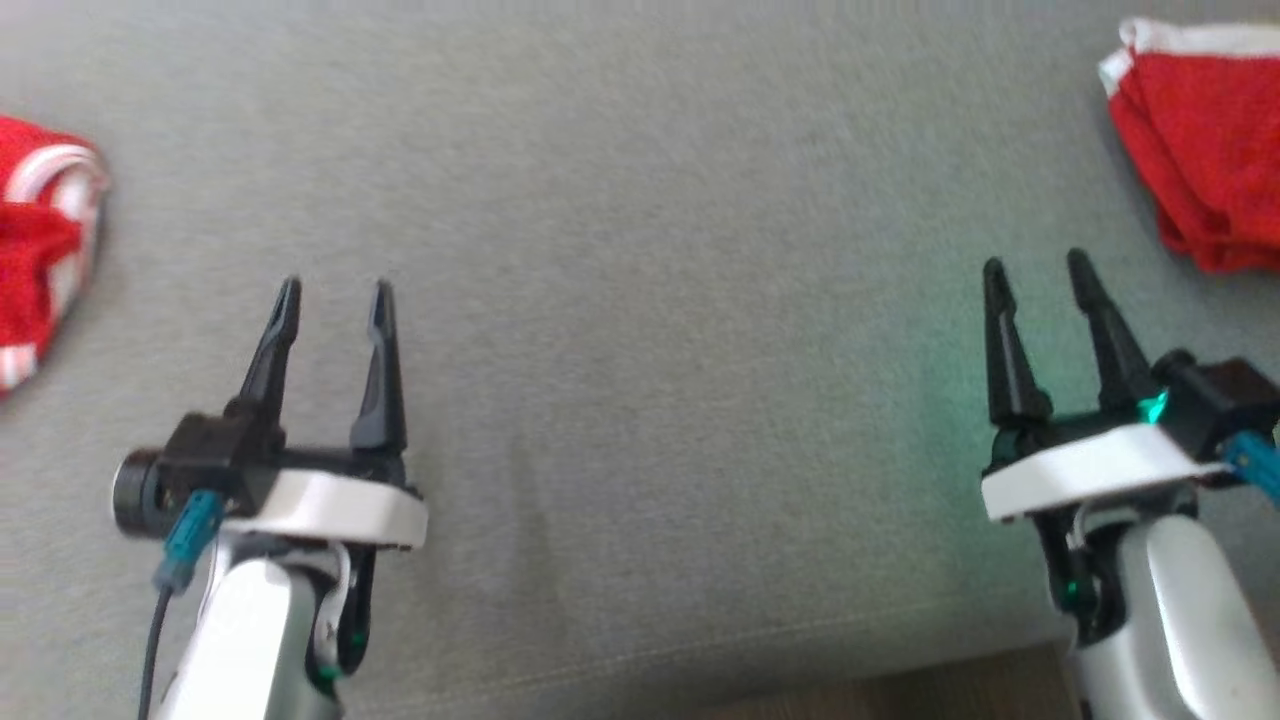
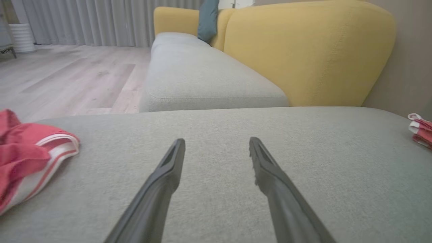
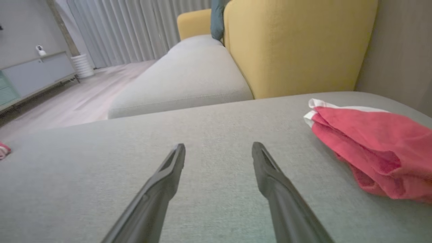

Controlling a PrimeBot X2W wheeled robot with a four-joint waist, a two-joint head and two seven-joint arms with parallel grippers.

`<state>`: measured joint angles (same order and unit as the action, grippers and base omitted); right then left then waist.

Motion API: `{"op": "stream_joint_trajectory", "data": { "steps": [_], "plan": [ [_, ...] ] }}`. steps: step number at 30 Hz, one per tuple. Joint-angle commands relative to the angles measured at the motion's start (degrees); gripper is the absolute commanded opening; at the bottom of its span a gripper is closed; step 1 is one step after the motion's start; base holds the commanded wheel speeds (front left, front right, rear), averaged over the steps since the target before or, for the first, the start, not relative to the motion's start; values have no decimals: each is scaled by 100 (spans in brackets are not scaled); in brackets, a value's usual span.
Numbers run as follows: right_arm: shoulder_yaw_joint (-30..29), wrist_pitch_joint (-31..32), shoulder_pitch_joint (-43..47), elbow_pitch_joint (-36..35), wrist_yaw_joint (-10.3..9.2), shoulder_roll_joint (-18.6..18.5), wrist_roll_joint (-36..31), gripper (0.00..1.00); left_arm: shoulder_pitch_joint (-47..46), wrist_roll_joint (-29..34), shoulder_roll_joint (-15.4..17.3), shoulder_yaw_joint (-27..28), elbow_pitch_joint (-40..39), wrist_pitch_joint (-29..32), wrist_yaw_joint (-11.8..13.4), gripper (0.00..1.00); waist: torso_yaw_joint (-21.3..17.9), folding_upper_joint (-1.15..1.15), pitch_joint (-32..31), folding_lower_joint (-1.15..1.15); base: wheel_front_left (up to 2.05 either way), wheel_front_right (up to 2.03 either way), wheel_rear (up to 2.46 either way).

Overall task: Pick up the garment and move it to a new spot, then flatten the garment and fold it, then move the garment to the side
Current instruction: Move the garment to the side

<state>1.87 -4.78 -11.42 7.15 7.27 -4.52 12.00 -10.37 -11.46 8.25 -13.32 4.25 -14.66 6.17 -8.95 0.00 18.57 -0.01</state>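
Note:
A folded red garment [image 1: 1200, 150] with a white band lies on the grey cushion [image 1: 640, 200] at the far right; the right wrist view has it [image 3: 371, 148] just right of the fingers. A second red garment with white stripes [image 1: 40, 250] lies bunched at the left edge, and is also in the left wrist view [image 2: 30, 158]. My right gripper [image 1: 1037, 268] stands open over bare cushion, down-left of the folded garment and apart from it. My left gripper [image 1: 335, 295] is open too, over bare cushion to the right of the striped garment.
The cushion's front edge [image 1: 800, 650] runs along the bottom, with wood floor [image 1: 950, 690] beyond it. In the wrist views a yellow backrest [image 2: 303, 57] rises past the cushion, a second grey seat [image 2: 202, 77] runs off ahead, and curtains [image 2: 84, 20] hang at the back.

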Motion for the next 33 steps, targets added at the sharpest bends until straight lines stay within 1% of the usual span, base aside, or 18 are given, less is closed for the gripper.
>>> {"op": "stream_joint_trajectory", "data": {
  "steps": [1, 9, 14, 17, 24, 33],
  "plan": [
    [141, 10, 161, -313, 22, 37, -68, 100, 65, -61, 37, 280, -118, -32, 60, 100, 376, 0, -450, 1, 0, 0, 0],
    [79, 199, 598, -569, 22, 134, -190, 100, 478, -173, 76, 392, -3, -33, 110, 100, 580, 0, -965, 1, 0, 0, 0],
    [36, 421, 1006, -812, 22, 154, -266, 100, 820, -217, 57, 331, 75, -23, 135, 100, 674, 0, -1393, 1, 0, 0, 0],
    [9, 539, 1191, -929, 22, 158, -280, 100, 952, -215, 63, 302, 58, -13, 161, 100, 717, 0, -1535, 1, 0, 0, 0],
    [-59, 735, 1452, -1100, 22, 163, -255, 100, 1131, -217, 107, 263, -2, 29, 203, 100, 734, 0, -1732, 1, 0, 0, 0],
    [-100, 812, 1535, -1214, 22, 163, -226, 100, 1149, -236, 134, 244, -65, 61, 260, 100, 705, 0, -1744, 1, 0, 0, 0]
  ]
}}
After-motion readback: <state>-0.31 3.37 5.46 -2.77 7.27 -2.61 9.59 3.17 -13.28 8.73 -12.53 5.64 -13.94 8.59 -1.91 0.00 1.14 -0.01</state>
